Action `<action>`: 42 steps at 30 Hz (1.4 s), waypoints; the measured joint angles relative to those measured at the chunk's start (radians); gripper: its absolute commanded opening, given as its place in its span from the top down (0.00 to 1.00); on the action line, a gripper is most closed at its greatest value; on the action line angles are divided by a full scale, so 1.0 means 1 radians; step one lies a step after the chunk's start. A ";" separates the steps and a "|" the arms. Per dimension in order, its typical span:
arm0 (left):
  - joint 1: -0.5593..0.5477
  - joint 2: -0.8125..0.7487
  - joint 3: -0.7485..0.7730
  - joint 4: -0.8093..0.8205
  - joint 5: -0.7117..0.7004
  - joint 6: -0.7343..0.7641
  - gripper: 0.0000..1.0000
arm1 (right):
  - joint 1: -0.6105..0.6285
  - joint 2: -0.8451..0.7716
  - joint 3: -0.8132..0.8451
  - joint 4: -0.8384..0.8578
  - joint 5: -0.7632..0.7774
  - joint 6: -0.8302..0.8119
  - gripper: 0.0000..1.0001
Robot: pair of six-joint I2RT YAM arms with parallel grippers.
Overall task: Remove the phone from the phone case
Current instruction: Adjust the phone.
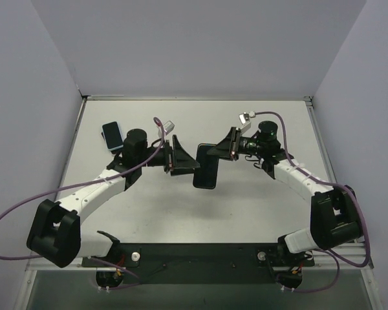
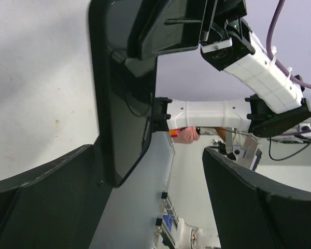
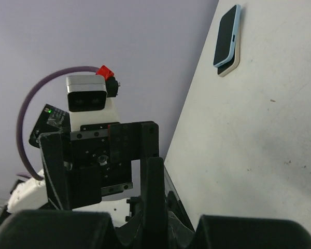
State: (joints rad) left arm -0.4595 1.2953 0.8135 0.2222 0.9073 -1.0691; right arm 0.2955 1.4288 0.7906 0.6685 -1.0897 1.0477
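A black phone in its case [image 1: 205, 169] hangs above the middle of the table, between the two arms. My right gripper [image 1: 224, 151] is shut on its far end, one finger on each flat side. The right wrist view shows the phone edge-on [image 3: 155, 187] between those fingers. My left gripper [image 1: 184, 159] is open around the phone's left side. In the left wrist view the phone [image 2: 122, 104] lies against my left finger [image 2: 46, 197], while the other finger [image 2: 259, 207] stands well apart from it. I cannot tell the case from the phone.
A light blue phone stacked on another phone [image 1: 112, 135] lies at the back left of the table, and shows in the right wrist view [image 3: 228, 36]. Grey walls close in the table [image 1: 258, 206] on three sides. Purple cables loop from both arms.
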 measured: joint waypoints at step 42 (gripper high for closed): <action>0.006 0.113 -0.085 0.291 -0.020 -0.222 1.00 | 0.060 0.032 0.122 -0.383 0.198 -0.151 0.16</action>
State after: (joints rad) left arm -0.4538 1.4078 0.7280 0.5133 0.8875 -1.2915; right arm 0.3557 1.4609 0.9127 0.2852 -0.8917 0.8963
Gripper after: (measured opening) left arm 0.233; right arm 0.840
